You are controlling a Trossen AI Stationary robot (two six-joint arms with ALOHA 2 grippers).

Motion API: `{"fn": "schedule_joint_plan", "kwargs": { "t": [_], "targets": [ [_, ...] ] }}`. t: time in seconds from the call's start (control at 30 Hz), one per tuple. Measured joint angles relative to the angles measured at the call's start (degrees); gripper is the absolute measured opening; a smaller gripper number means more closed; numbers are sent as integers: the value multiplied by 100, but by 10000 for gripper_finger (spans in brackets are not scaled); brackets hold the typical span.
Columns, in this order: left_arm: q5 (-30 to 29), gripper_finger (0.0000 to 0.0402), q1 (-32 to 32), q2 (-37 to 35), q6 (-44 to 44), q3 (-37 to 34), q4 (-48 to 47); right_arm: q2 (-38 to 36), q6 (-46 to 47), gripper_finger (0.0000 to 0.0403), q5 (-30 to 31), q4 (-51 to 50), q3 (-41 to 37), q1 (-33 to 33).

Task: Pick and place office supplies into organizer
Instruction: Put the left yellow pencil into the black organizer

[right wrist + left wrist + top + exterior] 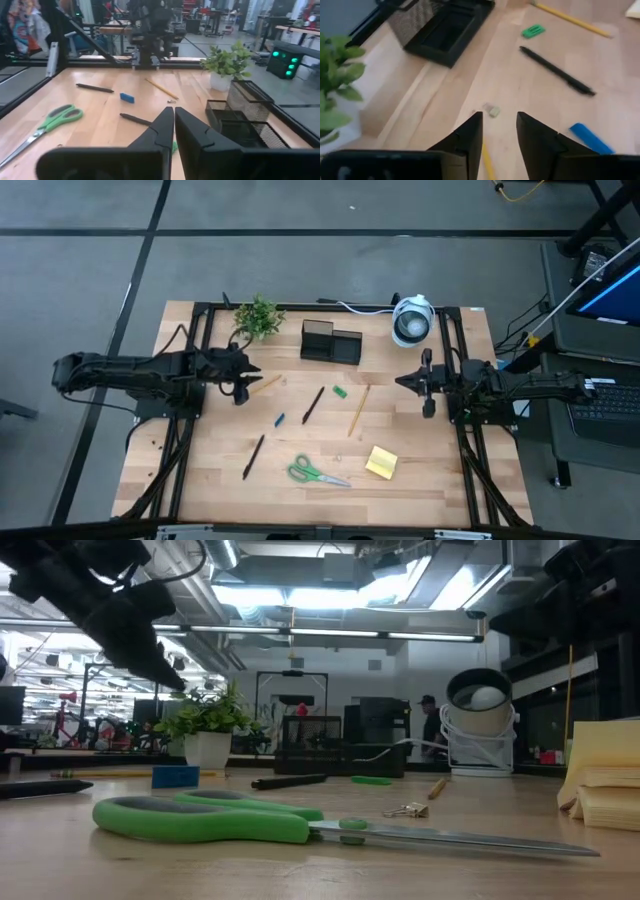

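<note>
Overhead layout of the bench (pixel 200 480). The left end effector (pixel 240 393) sits at centre left of the frame with its fingers parted and nothing between them; in its wrist view they straddle a wooden pencil (pixel 265 385), which lies flat on the wood well below them. The right end effector (pixel 428 408) waits at centre right, fingers pressed together and empty.

Supplies, all loose on the bench: a second wooden pencil (pixel 358 410) and a black pen (pixel 313 405) in the middle; a small green piece (pixel 340 391) between them; a small blue piece (pixel 279 419) left of the pen; a second black pen (pixel 253 456) at lower left; green-handled scissors (pixel 315 472) at lower centre; a yellow sticky-note pad (pixel 381 462) at lower right.

Handling, judged: pencils and pens are light, stiff and round, so likely to roll; a pinch across the shaft near mid-length seems safest. The scissors are the heaviest item, with smooth metal blades; the handles offer the better hold. The pad is soft-edged and may fan; grip across its thickness. The 2 small pieces sit low and leave little margin.

Containers: the black mesh organizer (pixel 331 342) stands at upper centre, between a potted plant (pixel 258 317) and a round white device (pixel 411 321). Its 2 compartments, 1 taller, look empty where visible in the left wrist view.
</note>
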Motion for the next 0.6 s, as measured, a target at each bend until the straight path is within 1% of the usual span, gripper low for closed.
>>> {"fn": "schedule_joint_plan", "kwargs": {
  "t": [0.07, 0.17, 0.27, 0.5, 0.6],
  "targets": [
    [-7, 119, -87, 181, 2, 249, -284, 0, 2, 23, 107, 2, 0, 1],
    [-223, 120, -227, 519, -19, 657, -928, 0, -1, 23, 210, 29, 0, 1],
    [-421, 119, -348, 893, -368, 914, -1531, 0, -16, 23, 216, 51, 1, 0],
    [-431, 119, -581, 1653, -1650, 990, -1515, 0, -155, 23, 367, 65, 2, 0],
    [-430, 119, -615, 1969, -1984, 990, -1506, 0, -162, 23, 367, 23, 2, 0]
  ]
}}
